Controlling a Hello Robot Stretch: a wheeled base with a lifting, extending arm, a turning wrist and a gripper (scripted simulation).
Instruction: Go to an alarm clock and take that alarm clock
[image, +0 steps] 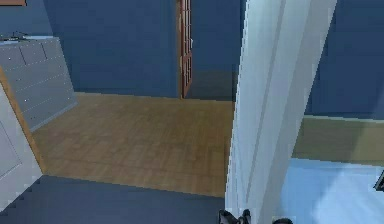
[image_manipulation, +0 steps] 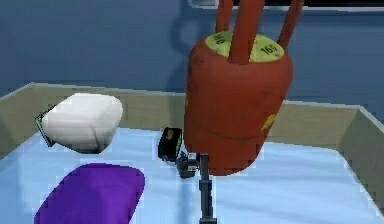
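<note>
In the arm side view a small dark boxy thing with a green edge (image_manipulation: 171, 144), perhaps the alarm clock, lies on the pale blue bed sheet (image_manipulation: 300, 190). It is just left of a big red cylinder. My arm's dark bar (image_manipulation: 206, 200) rises from the bottom edge. The gripper (image_manipulation: 185, 165) sits at its far end, right by the small dark thing. I cannot tell whether the gripper touches it or holds anything.
The red cylinder (image_manipulation: 238, 100) has a yellow top and red posts. A white pillow (image_manipulation: 82, 121) and a purple cushion (image_manipulation: 92, 195) lie on the bed inside its tan frame (image_manipulation: 352, 130). Ahead are a white upright panel (image: 272, 100), wooden floor (image: 140, 135), a grey dresser (image: 35, 80) and a doorway (image: 185, 50).
</note>
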